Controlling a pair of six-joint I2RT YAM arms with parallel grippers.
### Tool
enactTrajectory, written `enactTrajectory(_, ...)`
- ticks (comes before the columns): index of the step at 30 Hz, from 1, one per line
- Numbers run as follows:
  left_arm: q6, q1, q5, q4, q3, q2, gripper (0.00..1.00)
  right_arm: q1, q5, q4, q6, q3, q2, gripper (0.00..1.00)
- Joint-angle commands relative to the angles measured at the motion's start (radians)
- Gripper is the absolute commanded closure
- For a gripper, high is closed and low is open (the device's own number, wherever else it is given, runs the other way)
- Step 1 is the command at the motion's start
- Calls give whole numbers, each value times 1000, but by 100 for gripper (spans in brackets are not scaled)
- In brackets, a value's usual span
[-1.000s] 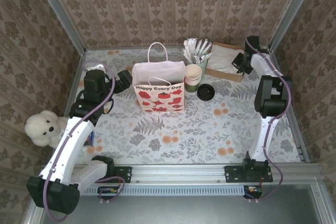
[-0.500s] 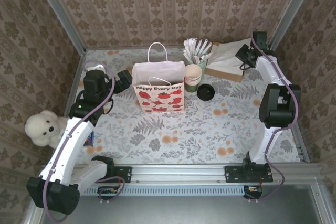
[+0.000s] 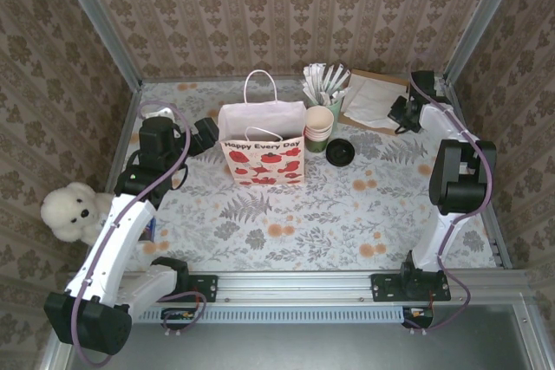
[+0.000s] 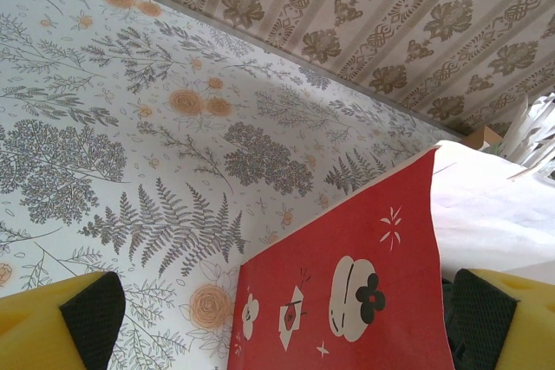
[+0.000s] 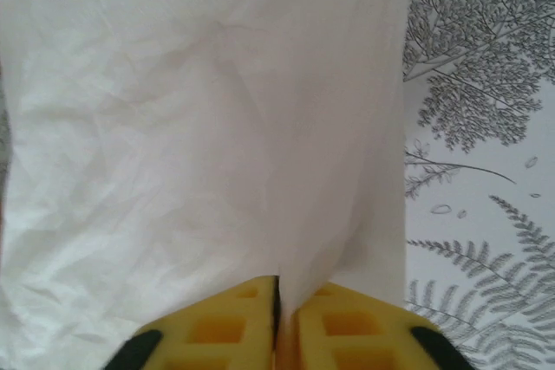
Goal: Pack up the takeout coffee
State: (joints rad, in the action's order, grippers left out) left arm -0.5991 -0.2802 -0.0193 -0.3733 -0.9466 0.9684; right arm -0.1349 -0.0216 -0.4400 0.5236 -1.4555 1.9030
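1. Floral bench (image 3: 347, 214) carries the lot.
2. Paper bag (image 3: 262, 149) stands upright at mid-back, and the left hand (image 4: 282, 311) is spread wide just beside its left side.
3. White napkin (image 5: 199, 127) at back right: the right hand (image 5: 279, 292) is pinching it, fingers nearly together.
4. Stack of green cups (image 3: 318, 127) sits just right of the bag.
5. Black lid (image 3: 339, 152) lies beside the stack. Takeout coffee or a loose lid? Can't tell.

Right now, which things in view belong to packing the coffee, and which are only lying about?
Job: paper bag, napkin in the right tool.
Lying about: stack of green cups, black lid, wrapped utensils, teddy bear.
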Motion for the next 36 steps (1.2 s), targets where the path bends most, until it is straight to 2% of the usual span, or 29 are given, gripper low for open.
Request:
enactTrajectory(1, -4, 1, 11, 7, 8, -8, 0, -3, 45, -61, -23, 19, -62, 69)
enactTrajectory(2, -4, 1, 13, 7, 8, -5, 0, -6, 47, -73, -21, 24, -75, 54)
enactTrajectory(3, -5, 2, 15, 7, 8, -3, 0, -9, 50, -83, -15, 32, -88, 45)
enactTrajectory(6, -7, 2, 18, 9, 8, 5, 0, -15, 49, -92, 25, 60, -132, 26)
enactTrajectory(7, -9, 1, 18, 12, 9, 7, 0, -18, 39, -92, 41, 73, -141, 23)
enactTrajectory(10, -13, 2, 19, 25, 11, 17, 0, -26, -49, -60, 115, 105, -144, 6)
enactTrajectory(12, -12, 1, 31, 25, 3, 31, 0, -26, -99, -31, 185, 110, -122, 1)
enactTrajectory(17, -11, 1, 38, 17, -1, 36, 0, -26, -189, 130, 374, 143, -68, 2)
enactTrajectory(20, -8, 2, 24, 7, 4, 25, 0, -25, -212, 207, 428, 134, -33, 5)
enactTrajectory(23, -8, 3, 12, 4, 13, 11, 0, -26, -186, 276, 452, 144, -15, 15)
enactTrajectory(25, -9, 3, 8, 2, 16, 6, 0, -26, -176, 313, 468, 160, -14, 27)
enactTrajectory(27, -8, 3, 4, -1, 17, 2, 0, -26, -158, 345, 478, 189, -36, 45)
enactTrajectory(30, -8, 4, 0, -3, 16, -2, 0, -26, -101, 389, 476, 254, -100, 67)
enactTrajectory(33, -7, 5, -1, -1, 16, 0, 0, -26, -66, 441, 437, 313, -178, 82)
enactTrajectory(36, -7, 7, 4, 1, 13, 2, 0, -26, -48, 514, 381, 364, -267, 90)
